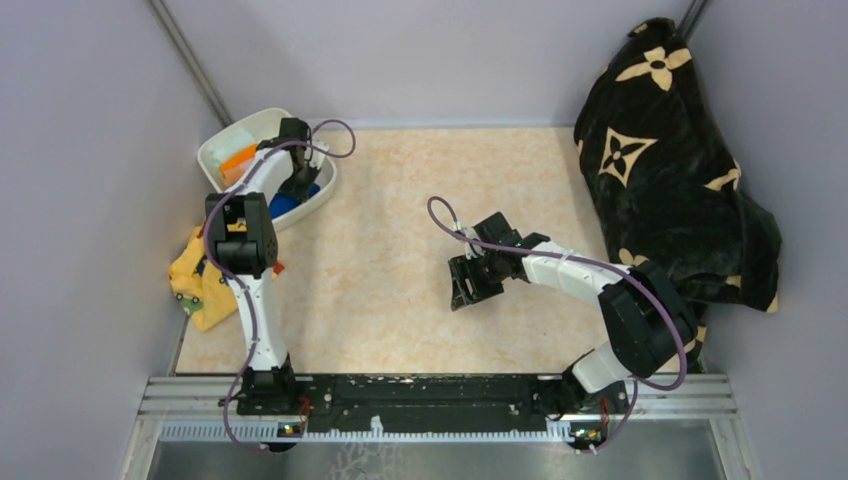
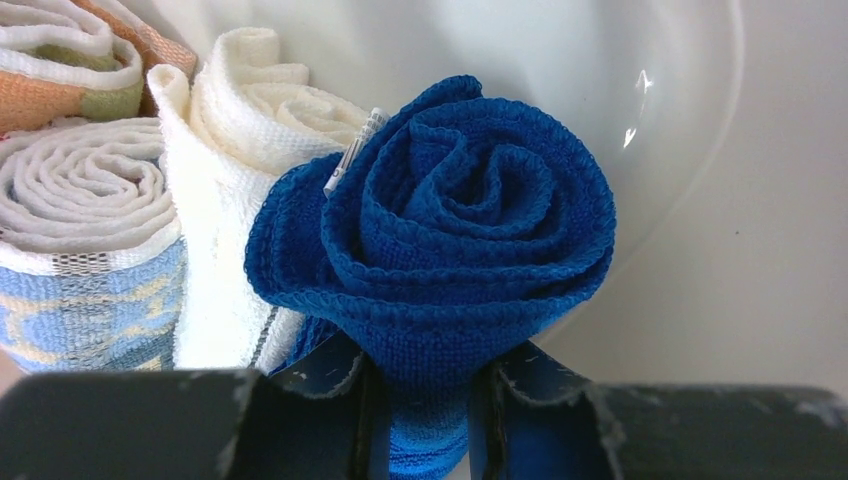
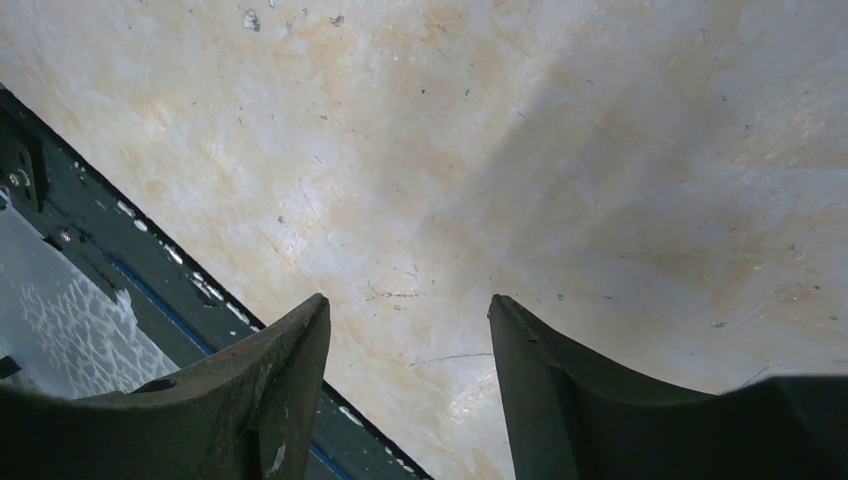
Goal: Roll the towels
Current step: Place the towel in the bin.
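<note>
The left gripper [image 2: 425,400] clamps the rolled royal blue towel [image 2: 450,230] inside the white tub [image 2: 680,150]; a snagging release could unwind its spiral. The right gripper [image 3: 410,370] hangs empty, fingers apart.

Beige marbled tabletop [image 1: 400,200]: bare at centre.
White oval plastic basin [image 1: 215,150]: far-left corner.
Crumpled yellow printed cloth [image 1: 200,285]: left edge, near side of basin.
Black plush blanket with cream flower motifs [image 1: 660,170]: heaped at right edge, against wall.
Aluminium rail with black strip [image 1: 420,392]: along near edge.
</note>
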Robot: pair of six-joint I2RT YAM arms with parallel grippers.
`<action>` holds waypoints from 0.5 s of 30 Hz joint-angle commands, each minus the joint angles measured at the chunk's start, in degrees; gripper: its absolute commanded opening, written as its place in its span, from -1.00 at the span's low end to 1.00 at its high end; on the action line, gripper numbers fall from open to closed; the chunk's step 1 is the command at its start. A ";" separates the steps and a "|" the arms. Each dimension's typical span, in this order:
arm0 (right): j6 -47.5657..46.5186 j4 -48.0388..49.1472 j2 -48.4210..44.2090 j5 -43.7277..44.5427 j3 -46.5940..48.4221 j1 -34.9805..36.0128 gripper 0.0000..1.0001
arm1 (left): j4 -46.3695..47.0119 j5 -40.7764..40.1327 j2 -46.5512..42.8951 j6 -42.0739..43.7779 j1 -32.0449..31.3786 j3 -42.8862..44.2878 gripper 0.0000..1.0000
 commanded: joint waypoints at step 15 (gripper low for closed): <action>-2.28 -0.33 -6.83 4.21 1.55 -0.07 0.19 | -5.35 1.10 -6.94 -2.92 1.69 -5.88 0.30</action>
